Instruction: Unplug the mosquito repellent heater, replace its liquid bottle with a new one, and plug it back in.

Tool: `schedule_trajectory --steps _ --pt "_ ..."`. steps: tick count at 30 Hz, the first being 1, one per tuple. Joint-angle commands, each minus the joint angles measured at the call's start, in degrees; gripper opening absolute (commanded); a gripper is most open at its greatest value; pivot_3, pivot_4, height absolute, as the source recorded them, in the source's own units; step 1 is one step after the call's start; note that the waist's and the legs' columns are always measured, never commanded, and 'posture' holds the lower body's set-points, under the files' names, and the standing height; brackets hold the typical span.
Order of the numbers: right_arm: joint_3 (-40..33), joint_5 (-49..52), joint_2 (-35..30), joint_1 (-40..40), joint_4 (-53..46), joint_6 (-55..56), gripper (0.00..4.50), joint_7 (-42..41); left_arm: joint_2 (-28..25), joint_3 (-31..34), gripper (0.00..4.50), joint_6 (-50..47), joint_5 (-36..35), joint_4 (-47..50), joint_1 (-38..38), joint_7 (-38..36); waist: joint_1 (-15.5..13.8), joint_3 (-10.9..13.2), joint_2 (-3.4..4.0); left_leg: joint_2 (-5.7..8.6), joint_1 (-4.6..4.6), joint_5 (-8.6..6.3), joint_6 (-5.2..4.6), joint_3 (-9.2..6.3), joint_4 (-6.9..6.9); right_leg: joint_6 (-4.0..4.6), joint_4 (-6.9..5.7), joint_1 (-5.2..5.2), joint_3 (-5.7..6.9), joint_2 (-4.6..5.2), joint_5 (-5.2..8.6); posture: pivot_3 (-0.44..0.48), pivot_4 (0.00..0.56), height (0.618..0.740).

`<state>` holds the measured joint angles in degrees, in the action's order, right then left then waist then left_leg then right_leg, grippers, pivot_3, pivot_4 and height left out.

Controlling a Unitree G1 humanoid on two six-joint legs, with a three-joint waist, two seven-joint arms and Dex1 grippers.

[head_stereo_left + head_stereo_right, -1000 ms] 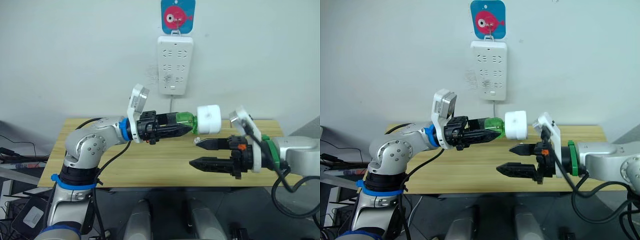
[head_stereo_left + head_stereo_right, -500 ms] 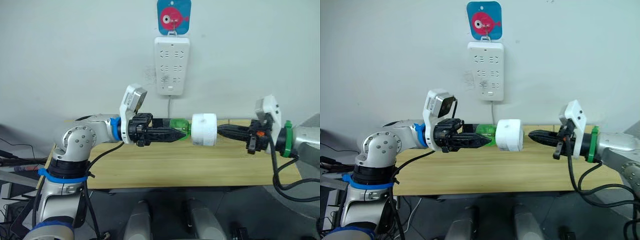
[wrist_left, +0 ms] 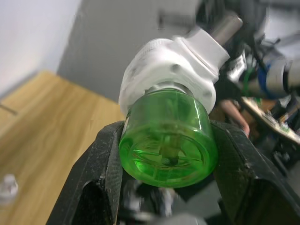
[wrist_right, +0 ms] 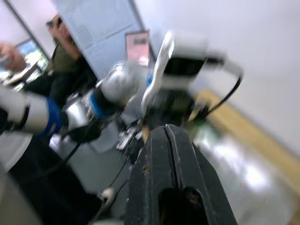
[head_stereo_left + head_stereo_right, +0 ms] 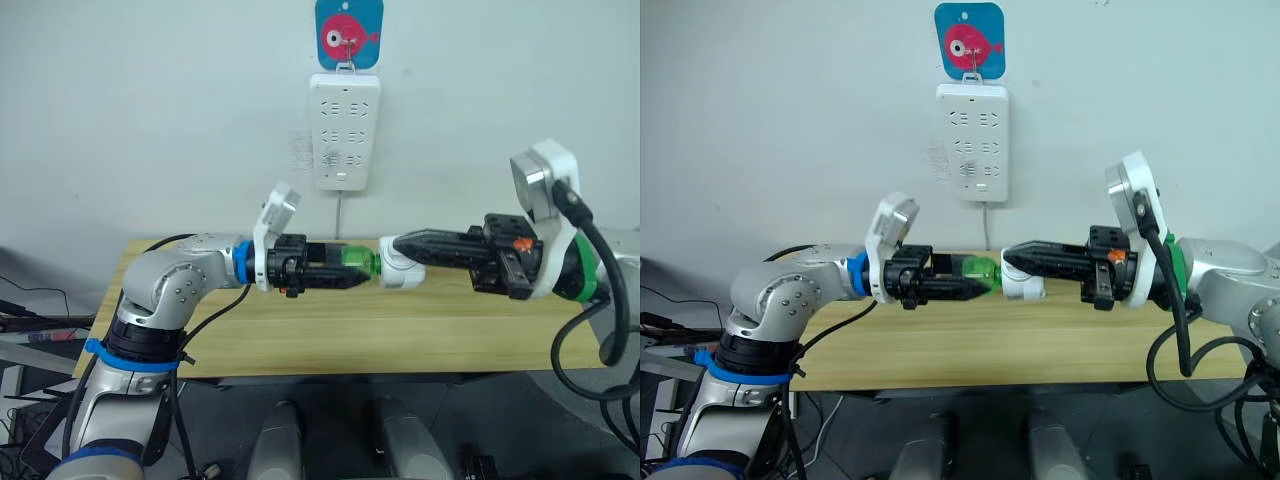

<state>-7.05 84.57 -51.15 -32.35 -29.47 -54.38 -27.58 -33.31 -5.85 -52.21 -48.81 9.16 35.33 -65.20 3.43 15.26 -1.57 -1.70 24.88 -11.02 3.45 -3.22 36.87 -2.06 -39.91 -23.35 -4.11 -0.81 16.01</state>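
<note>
On the left we see the left gripper (image 5: 352,279) clamped on the green liquid bottle (image 5: 358,262), holding it level above the wooden table (image 5: 330,330). From the left wrist view the 2 black fingers (image 3: 104,159) press either side of the bottle (image 3: 168,138); its green body is see-through, with a thin stem visible inside, but we cannot tell how full it is.

The bottle's far end sits in the mosquito repellent heater (image 5: 400,268), the small white rounded unit held in mid-air between the 2 arms, below the white power strip (image 5: 345,128) on the wall and apart from it. A blue tag with a pink fish (image 5: 348,33) hangs above the strip.

To the right, the right gripper (image 5: 410,243) reaches in from the other side, its fingers lying against the heater's top and far side. In the right wrist view those fingers (image 4: 171,164) sit pressed close together with almost no gap; whether they actually pinch the heater we cannot tell, since the contact point is covered by the fingers themselves.

The heater's prongs are not made out. The right wrist view is badly smeared; a person (image 4: 63,56) in dark clothing is dimly visible in the background. A small clear object (image 3: 8,183) on the table in the left wrist view is too blurred to identify.
</note>
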Motion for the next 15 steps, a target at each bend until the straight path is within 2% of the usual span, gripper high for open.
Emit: schedule_trajectory --steps 1,7,15 --pt "1.29 -4.59 0.10 -0.97 -0.03 0.03 0.00 -0.44 -0.19 1.00 2.34 0.27 -1.86 3.45 0.90 -2.18 -0.02 0.00 0.00 0.00 0.01 0.00 0.00 0.00 0.00 0.00 0.00 -0.01 0.00 0.00 0.00 -0.085 0.179 0.740" --pt "-0.50 -6.18 0.91 -1.02 1.48 0.12 0.00 -1.19 -0.46 1.95 2.34 -1.12 -2.64 3.40 0.72 -2.19 -0.09 0.00 0.00 0.00 0.01 0.00 0.00 0.01 0.03 0.00 0.00 0.00 0.00 0.01 0.00 -0.077 0.176 0.740" --pt "-6.50 0.84 -0.88 -1.72 5.29 -1.65 0.00 1.97 0.77 3.71 2.34 -2.91 -4.30 2.35 0.48 -0.17 -0.09 0.00 0.00 0.00 0.01 0.00 0.00 0.01 0.02 0.00 -0.01 0.00 0.01 0.02 0.00 -0.084 0.172 0.740"
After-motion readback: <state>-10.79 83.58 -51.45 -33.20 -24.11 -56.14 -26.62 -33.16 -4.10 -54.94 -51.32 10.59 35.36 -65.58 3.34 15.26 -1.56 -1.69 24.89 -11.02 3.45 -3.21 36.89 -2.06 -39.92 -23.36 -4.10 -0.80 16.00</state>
